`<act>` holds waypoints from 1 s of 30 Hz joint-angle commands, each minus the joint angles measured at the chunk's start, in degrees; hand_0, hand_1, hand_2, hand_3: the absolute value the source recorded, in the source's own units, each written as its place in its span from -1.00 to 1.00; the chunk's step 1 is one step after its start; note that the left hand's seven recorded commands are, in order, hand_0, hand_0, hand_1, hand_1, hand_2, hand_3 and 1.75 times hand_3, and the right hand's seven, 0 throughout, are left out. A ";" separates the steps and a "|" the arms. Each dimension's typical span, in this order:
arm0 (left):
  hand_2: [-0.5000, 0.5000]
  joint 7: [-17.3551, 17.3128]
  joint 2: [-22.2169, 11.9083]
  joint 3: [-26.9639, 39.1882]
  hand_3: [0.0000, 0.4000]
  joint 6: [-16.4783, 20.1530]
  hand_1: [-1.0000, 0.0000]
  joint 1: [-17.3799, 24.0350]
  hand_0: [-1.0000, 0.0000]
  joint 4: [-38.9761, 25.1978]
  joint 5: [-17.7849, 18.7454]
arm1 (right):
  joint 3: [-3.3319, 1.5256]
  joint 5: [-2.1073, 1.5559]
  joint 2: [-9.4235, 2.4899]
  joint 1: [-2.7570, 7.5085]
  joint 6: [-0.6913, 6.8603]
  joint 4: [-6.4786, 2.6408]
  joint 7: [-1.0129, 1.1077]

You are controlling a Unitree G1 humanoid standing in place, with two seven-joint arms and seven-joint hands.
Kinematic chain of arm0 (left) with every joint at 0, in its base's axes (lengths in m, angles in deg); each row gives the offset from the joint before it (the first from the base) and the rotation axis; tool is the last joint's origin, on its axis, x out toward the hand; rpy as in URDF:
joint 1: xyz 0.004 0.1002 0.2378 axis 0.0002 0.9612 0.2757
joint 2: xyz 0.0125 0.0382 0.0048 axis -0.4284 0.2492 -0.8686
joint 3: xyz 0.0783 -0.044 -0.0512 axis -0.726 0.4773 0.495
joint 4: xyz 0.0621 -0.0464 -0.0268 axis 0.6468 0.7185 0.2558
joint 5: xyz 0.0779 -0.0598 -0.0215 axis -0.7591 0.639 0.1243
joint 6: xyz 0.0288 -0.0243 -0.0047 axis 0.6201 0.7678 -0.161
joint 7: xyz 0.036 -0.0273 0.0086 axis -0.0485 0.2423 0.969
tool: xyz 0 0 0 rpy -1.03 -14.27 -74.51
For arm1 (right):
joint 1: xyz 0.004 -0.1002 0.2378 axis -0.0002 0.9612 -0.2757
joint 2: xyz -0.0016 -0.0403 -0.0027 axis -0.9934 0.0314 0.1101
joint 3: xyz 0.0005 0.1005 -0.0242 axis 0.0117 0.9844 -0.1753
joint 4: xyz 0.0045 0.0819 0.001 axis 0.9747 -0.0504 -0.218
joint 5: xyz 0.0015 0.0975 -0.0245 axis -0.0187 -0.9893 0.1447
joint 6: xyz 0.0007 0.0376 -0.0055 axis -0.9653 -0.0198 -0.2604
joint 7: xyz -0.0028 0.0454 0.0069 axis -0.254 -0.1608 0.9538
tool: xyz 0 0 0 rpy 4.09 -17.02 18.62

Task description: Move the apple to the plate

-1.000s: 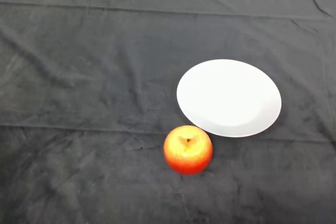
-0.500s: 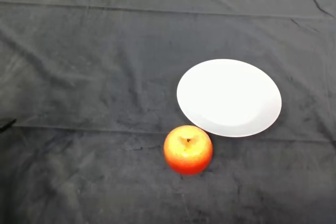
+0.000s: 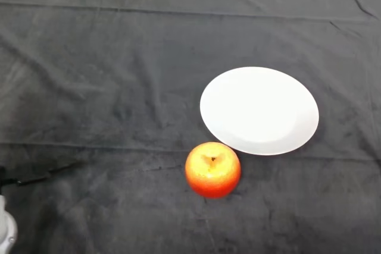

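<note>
Red-orange apple point(image 3: 212, 169) sits on the dark cloth point(image 3: 107, 87) just near of the white plate point(image 3: 259, 110), while the arm point(image 3: 6, 230) peeks in lower left, a black finger of its hand showing.

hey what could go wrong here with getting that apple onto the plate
The apple is round and sits loose on the dark cloth, so a push from the left might roll it away before it is held. It also lies almost against the white plate rim; a low approach may knock or shift the plate. Only a bit of silver-grey arm and a black finger of its hand show at the lower left.
</note>
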 commanded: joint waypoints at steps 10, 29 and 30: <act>0.00 3.02 1.09 -10.42 -1.00 7.92 1.00 4.42 1.00 -10.35 -1.95 | 0.76 0.21 0.56 -1.05 0.27 0.19 -0.53; 0.00 4.08 0.30 -23.12 -1.00 13.73 1.00 3.49 1.00 -13.89 -0.43 | 0.67 0.16 0.42 -0.90 0.36 0.62 -0.78; 0.00 4.19 0.32 -23.71 -1.00 14.01 1.00 3.40 1.00 -14.11 -0.36 | 0.67 0.15 0.42 -0.90 0.36 0.64 -0.79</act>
